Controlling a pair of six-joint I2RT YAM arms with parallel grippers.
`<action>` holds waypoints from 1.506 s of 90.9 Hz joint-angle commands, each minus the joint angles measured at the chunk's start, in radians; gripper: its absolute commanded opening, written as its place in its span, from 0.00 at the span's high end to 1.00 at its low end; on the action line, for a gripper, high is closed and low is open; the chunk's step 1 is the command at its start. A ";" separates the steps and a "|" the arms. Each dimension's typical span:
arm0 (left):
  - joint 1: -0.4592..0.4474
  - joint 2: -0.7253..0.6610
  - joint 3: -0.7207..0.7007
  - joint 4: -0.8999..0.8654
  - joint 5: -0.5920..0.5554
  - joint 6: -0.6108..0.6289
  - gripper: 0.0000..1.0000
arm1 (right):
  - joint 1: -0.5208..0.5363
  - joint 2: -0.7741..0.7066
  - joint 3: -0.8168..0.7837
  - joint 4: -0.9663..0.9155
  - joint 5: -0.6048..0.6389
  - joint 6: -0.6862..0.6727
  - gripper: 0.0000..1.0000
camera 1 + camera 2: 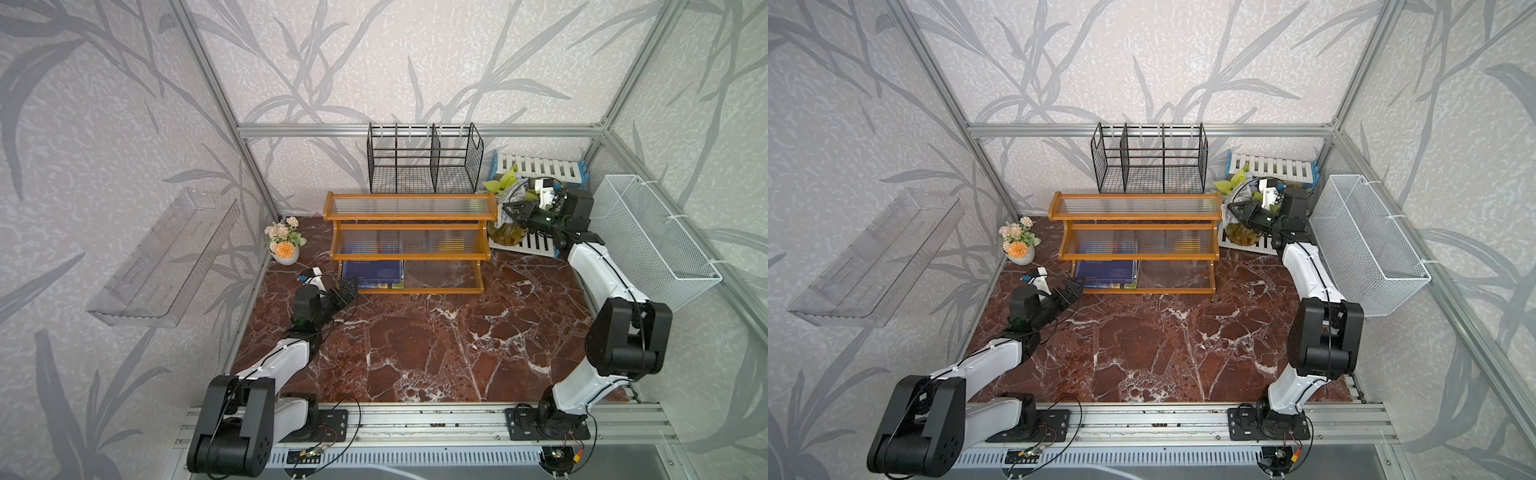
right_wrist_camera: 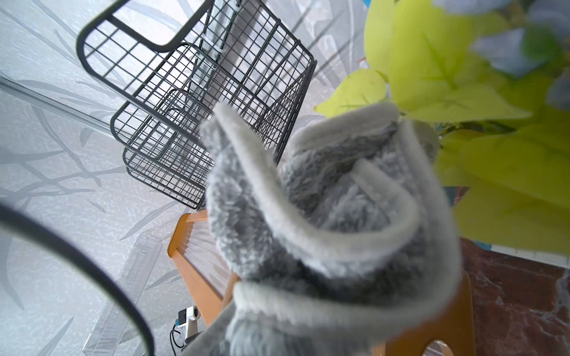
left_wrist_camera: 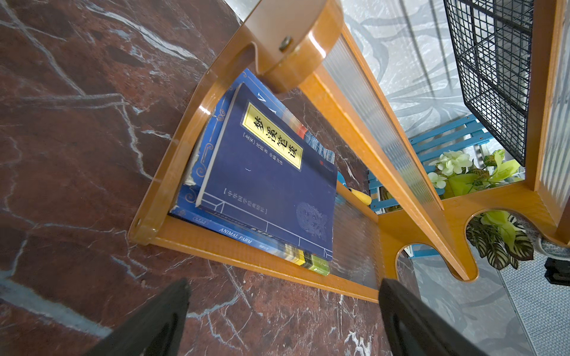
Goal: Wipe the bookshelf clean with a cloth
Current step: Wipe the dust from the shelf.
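The orange-framed three-tier bookshelf point(image 1: 411, 217) stands upright; the bunched grey cloth point(image 2: 324, 215) is held aloft beside its top tier.

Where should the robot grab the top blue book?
Probably by its front edge, coming in low from the open front. The book lies flat on a stack on the bottom tier of the bookshelf, with the middle tier close above, so a grab from overhead looks blocked.

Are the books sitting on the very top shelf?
No, the books lie stacked on the lowest tier of the bookshelf.
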State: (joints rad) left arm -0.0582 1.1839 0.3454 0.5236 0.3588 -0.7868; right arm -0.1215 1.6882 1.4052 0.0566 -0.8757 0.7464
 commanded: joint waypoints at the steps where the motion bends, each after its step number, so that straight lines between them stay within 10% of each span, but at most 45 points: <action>1: -0.005 -0.005 0.018 -0.008 -0.014 0.008 0.00 | -0.013 -0.053 0.017 0.032 -0.040 0.012 1.00; 25: -0.006 -0.005 0.019 0.002 -0.009 0.004 0.00 | -0.040 -0.146 -0.032 0.004 0.035 -0.037 1.00; 74: -0.006 0.025 0.025 0.014 -0.017 0.006 0.00 | 0.033 0.134 0.080 -0.017 0.095 -0.095 1.00; 137: -0.015 0.033 0.032 0.021 -0.009 0.005 0.00 | 0.011 -0.005 0.070 0.207 -0.039 0.147 1.00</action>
State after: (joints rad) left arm -0.0696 1.2160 0.3458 0.5262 0.3561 -0.7868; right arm -0.1120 1.7542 1.4670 0.1390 -0.8581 0.8055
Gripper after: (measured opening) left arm 0.998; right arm 0.085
